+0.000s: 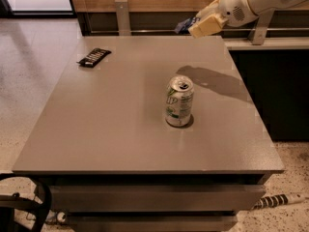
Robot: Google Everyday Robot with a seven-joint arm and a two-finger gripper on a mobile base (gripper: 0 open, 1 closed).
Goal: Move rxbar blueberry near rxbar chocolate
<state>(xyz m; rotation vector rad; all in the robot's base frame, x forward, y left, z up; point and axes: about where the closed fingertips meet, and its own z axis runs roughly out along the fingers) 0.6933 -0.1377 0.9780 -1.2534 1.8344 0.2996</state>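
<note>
My gripper [199, 25] hangs in the air above the table's far right corner, shut on the rxbar blueberry [185, 24], whose dark blue wrapper sticks out to the left of the cream fingers [206, 25]. The rxbar chocolate [94, 57], a flat black bar with white lettering, lies near the table's far left corner. The held bar is well above the table and far to the right of the black bar. The arm's shadow falls on the tabletop right of centre.
An upright green and white drink can [179, 101] stands right of the table's [106, 129] middle. A wooden wall and a metal rail run behind the table. A dark counter stands to the right. A black cable loops at the lower left floor.
</note>
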